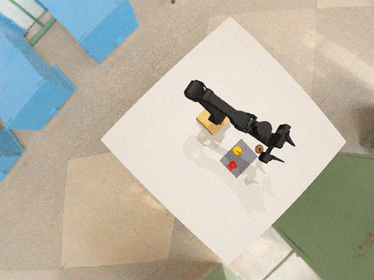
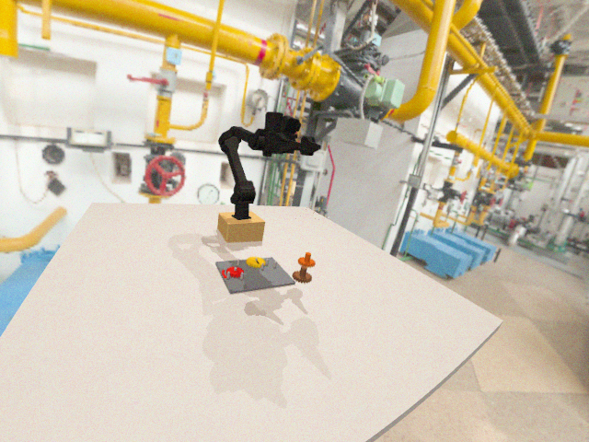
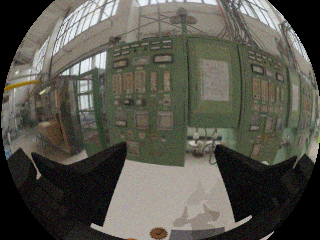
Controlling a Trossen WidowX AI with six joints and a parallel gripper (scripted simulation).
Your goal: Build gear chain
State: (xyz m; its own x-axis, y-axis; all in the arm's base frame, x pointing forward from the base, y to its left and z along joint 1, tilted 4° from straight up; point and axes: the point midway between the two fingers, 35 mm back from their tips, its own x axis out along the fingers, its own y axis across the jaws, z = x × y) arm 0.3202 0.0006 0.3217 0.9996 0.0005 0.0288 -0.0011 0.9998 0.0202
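The grey board [image 1: 247, 162] [image 2: 266, 281] [image 3: 197, 233] lies on the table with several short pegs. The red gear [image 1: 232, 163] [image 2: 234, 273] and the yellow gear [image 1: 236, 149] [image 2: 251, 261] sit on it apart from each other; no other gear shows on the board. A brown gear [image 1: 259, 149] [image 2: 302, 277] [image 3: 159, 233] stands on the table beside the board, its hub upward. An orange gear [image 2: 306, 262] stands behind it; the arm seems to hide it in the top view. My gripper [image 1: 289, 153] [image 2: 318, 146] [image 3: 172, 150] is open and empty, high above the table, pointing roughly level beyond the gears.
The arm's wooden base block [image 1: 211, 126] [image 2: 242, 229] stands behind the board. A red arrow [image 1: 228, 168] lies beside the red gear. The arm reaches high over the table [image 1: 166, 143] [image 2: 143, 356], and its shadow falls across the board and the tabletop.
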